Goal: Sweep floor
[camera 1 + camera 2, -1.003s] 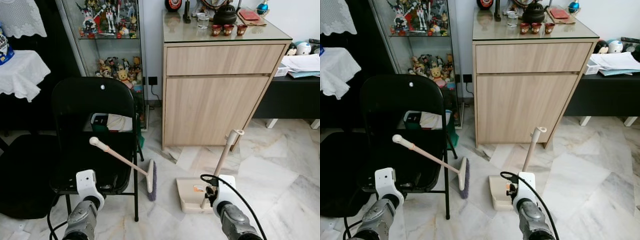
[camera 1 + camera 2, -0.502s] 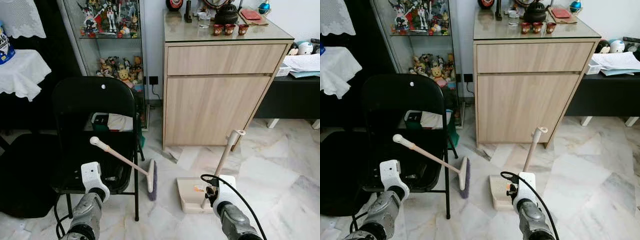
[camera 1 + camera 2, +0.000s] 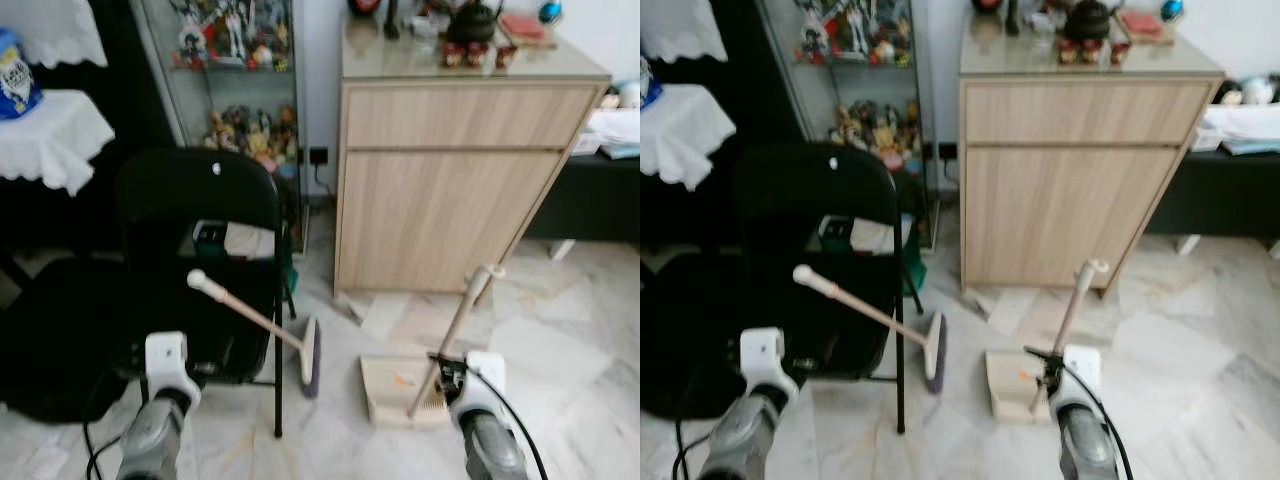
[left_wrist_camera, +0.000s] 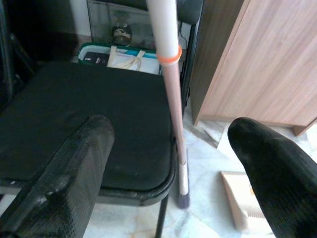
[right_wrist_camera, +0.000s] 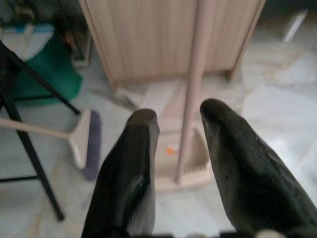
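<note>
Up front in the head views, you're turned slightly further left than a second ago: the broom (image 3: pixel 262 325) leaning on the black chair (image 3: pixel 190 260) and the dustpan (image 3: pixel 400 388) have shifted slightly to the right, a bit blurred. Over on the left wrist view, the left gripper (image 4: pixel 173 168) is gaping wide, empty, framing the broom's pole. On the right wrist view, the right gripper (image 5: pixel 179 148) is spread around the dustpan handle (image 5: pixel 192 84), not pinching yet, so sweeping's still ahead
</note>
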Available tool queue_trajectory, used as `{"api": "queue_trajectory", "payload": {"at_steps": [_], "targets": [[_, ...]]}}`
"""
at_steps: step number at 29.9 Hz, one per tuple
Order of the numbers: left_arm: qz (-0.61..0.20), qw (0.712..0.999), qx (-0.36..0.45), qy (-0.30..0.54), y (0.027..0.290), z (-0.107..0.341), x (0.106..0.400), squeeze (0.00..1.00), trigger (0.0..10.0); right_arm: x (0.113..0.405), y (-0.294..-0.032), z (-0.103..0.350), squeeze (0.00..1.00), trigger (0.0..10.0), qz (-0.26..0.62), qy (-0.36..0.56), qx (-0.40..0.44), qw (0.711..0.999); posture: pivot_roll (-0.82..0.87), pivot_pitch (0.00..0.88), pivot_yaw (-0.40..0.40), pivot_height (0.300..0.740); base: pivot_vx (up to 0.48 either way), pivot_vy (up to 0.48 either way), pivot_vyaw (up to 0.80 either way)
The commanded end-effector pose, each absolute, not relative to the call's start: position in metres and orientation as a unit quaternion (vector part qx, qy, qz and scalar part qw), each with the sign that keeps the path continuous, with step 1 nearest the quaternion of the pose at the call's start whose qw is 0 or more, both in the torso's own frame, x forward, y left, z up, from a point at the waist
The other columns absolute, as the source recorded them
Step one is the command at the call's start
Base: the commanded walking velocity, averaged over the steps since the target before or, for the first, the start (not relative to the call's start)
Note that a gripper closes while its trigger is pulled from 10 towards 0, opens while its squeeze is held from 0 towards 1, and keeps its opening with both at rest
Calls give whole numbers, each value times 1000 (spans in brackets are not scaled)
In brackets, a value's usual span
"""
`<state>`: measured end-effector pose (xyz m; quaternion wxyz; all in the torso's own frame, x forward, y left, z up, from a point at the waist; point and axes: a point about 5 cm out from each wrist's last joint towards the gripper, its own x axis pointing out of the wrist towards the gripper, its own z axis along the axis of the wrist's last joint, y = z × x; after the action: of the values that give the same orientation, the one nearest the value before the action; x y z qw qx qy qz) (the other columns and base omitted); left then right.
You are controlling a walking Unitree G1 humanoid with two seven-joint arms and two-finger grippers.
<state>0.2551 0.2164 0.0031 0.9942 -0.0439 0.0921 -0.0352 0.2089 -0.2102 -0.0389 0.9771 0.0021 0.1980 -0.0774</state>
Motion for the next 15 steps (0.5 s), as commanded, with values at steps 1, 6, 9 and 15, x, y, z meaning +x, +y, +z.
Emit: {"api": "queue_trajectory", "payload": {"at_steps": [1, 6, 9, 15], "targets": [[-60, 996, -11, 63, 216, 11, 253, 0, 10000, 209, -213, -26, 0, 10000, -73, 143, -26, 987, -104, 0, 13, 740, 0, 0, 0], [-62, 998, 10, 7, 216, 29, 241, 0, 10000, 201, -228, 9, 0, 10000, -91, 48, -67, 992, -100, 0, 12, 740, 0, 0, 0], [-53, 998, 5, -16, 215, 39, 239, 0, 10000, 197, -233, 26, 0, 10000, -103, 16, -67, 992, -101, 0, 13, 740, 0, 0, 0], [-34, 999, -1, -36, 208, 46, 236, 0, 10000, 188, -230, 39, 0, 10000, -116, -5, -63, 991, -108, 0, 16, 740, 0, 0, 0]]}}
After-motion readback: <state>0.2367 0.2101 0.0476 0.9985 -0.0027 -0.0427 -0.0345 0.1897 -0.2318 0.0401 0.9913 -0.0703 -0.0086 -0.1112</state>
